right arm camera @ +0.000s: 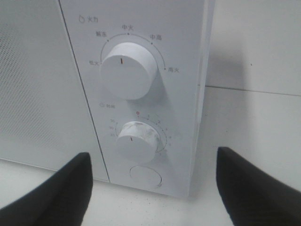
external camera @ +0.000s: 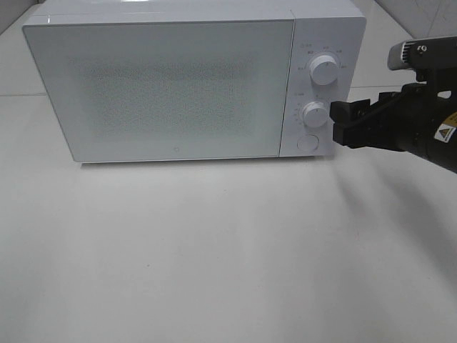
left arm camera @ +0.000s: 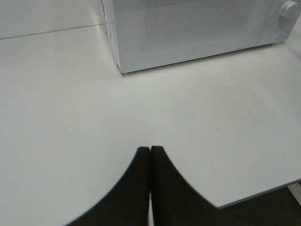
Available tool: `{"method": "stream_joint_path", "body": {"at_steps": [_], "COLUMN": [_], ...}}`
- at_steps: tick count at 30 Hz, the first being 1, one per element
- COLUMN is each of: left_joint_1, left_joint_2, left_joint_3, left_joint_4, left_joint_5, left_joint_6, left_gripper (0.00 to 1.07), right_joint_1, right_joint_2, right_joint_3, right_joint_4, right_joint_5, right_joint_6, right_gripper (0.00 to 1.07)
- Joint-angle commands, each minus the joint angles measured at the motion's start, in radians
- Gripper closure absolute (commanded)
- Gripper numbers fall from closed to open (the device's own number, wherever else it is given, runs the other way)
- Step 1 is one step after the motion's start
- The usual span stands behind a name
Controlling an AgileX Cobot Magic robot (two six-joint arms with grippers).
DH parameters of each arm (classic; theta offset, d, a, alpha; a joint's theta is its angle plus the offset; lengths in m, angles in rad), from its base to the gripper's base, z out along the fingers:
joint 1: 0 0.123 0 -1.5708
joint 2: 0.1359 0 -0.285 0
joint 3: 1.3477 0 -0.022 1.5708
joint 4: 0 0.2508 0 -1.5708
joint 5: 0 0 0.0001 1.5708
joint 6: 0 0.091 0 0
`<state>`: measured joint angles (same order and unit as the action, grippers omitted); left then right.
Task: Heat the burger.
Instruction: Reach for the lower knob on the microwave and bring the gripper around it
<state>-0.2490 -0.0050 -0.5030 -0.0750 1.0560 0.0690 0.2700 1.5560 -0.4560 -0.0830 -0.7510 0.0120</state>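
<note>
While right claw point(external camera: 338, 123) gapes, upper dial point(right arm camera: 128, 70) (marked 火力), door point(external camera: 164, 89) shut.

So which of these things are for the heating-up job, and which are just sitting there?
For the job:
- microwave, door shut
- lower knob
- right gripper, open, right by that knob

Just there, probably:
- upper knob, nothing touching it
- left gripper, shut, holding nothing
- table, only holds the microwave up

A plain white surface point(external camera: 214, 257) carries one white microwave point(external camera: 164, 86), door shut, standing well back from its near edge.
</note>
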Motion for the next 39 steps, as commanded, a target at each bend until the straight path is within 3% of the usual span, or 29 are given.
{"method": "stream_joint_path", "body": {"at_steps": [1,7,12,25,39], "left_joint_1": [0.002,0.002,0.002,0.002,0.002], "left_joint_2": [-0.019,-0.019,-0.019,-0.019,-0.019], "left_joint_3": [0.002,0.002,0.002,0.002,0.002], "left_joint_4": [-0.005,-0.005,-0.005,-0.005,-0.005], "left_joint_5": [-0.016,-0.016,-0.016,-0.016,-0.016], "left_joint_6": [-0.008,-0.008,-0.008,-0.008,-0.008], "left_gripper": [1.06,1.06,1.06,1.06,1.06], "right_joint_1": [0.036,0.124,0.205,0.219,0.219], "right_joint_2": [0.037,0.084,0.150,0.286,0.416], "right_joint_3": [-0.003,-0.003,-0.005,-0.125,-0.181], "right_joint_4": [0.070,0.185,0.366,0.458,0.464], "right_joint_5": [-0.047,-0.138,-0.240,-0.261,-0.373], "right_joint_6": [-0.018,-0.048,-0.186,-0.200,-0.201], "right_gripper": [0.38,0.38,0.38,0.38,0.38]}}
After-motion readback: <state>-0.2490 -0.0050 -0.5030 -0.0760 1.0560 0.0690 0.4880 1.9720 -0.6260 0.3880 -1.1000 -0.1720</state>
